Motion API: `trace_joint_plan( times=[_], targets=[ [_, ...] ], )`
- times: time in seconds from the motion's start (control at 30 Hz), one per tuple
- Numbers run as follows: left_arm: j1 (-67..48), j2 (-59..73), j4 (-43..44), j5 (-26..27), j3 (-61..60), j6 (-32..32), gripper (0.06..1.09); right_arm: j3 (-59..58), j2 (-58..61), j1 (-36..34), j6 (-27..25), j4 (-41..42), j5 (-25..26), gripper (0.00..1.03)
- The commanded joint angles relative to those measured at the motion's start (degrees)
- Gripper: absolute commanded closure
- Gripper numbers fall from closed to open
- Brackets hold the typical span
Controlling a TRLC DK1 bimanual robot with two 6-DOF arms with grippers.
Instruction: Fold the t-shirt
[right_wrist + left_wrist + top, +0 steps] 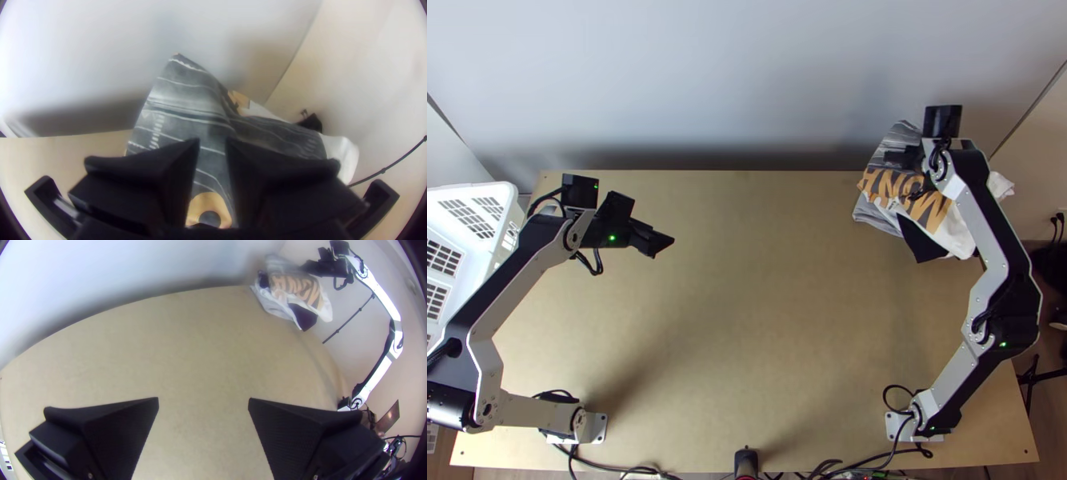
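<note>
At the table's far right corner the t-shirt [939, 214] lies bunched, grey striped and white cloth with large orange letters and a dark patch. Over its far part is my right gripper [901, 158], partly open; the right wrist view has striped cloth [187, 104] beneath the narrow gap of that gripper [212, 141]. My left gripper [661, 243] hangs over the table's left part, well away from the cloth. In the left wrist view this gripper [203, 400] stands wide open above bare tabletop, with the bunched shirt [284, 300] far off.
A white slatted basket [495, 196] stands at the left edge of the table [747, 320]. A pale wall [747, 80] rises behind the far edge. Bare wood lies between the two arms, and cables [875, 460] run along the near edge.
</note>
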Motion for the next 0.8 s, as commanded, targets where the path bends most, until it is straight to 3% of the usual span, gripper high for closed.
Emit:
trace_joint_plan(
  times=[0.0, 0.17, 0.37, 0.77],
  targets=[
    [0.1, -0.1, 0.0, 0.0, -0.4, 0.0, 0.10, 0.9, -1.0, -0.7, 0.5, 0.1, -0.2, 0.04],
    [0.4, -0.2, 0.0, 0.0, -0.6, 0.2, 0.10, -1.1, -1.8, -2.4, -2.6, 3.0, 0.1, 0.04],
    [0.7, -0.2, 0.0, 0.0, -0.8, 0.3, 0.10, -13.1, -4.6, -6.0, -8.8, 15.1, 0.5, 0.05],
    [0.7, -0.1, -0.2, 0.0, -0.2, 0.6, 0.10, -20.4, 6.5, -13.0, -9.1, 24.0, 0.5, 0.05]
  ],
)
